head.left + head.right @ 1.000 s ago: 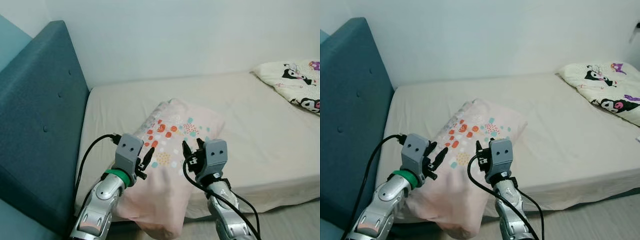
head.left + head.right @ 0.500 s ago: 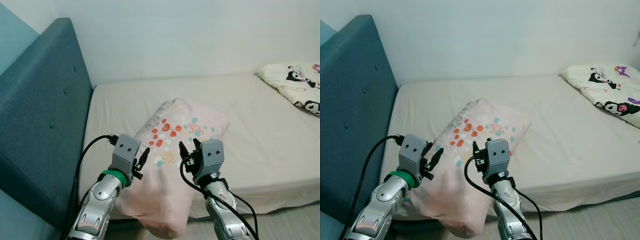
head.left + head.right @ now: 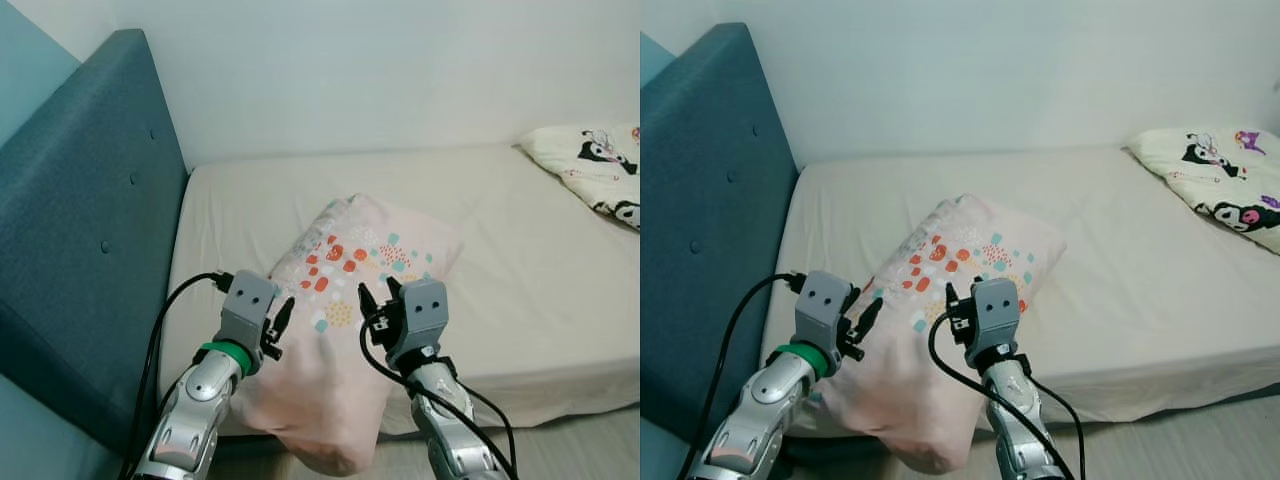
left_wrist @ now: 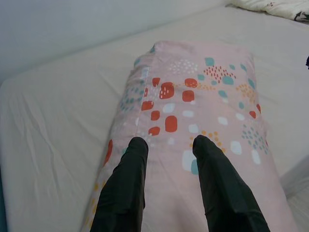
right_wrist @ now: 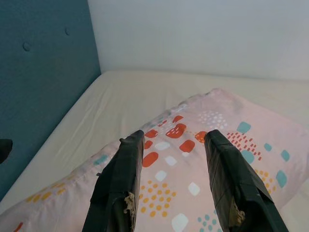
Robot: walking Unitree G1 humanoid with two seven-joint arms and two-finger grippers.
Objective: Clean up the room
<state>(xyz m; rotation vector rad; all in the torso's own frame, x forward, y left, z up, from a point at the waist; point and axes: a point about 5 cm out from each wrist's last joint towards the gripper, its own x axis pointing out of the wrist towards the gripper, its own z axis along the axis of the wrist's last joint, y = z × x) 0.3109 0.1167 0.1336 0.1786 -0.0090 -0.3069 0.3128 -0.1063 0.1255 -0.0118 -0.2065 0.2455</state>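
Pillow: lower centre, overhanging the bed edge.
Left gripper, right gripper: fingers apart — we close squarely on fabric.

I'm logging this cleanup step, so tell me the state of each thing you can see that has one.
pink pillow: lying on the bed, near end hanging over the edge.
left gripper: open, fingers over the pillow.
right gripper: open, above the pillow.
cartoon blanket: rumpled at the far right of the mattress.
mattress: covered by a beige sheet.
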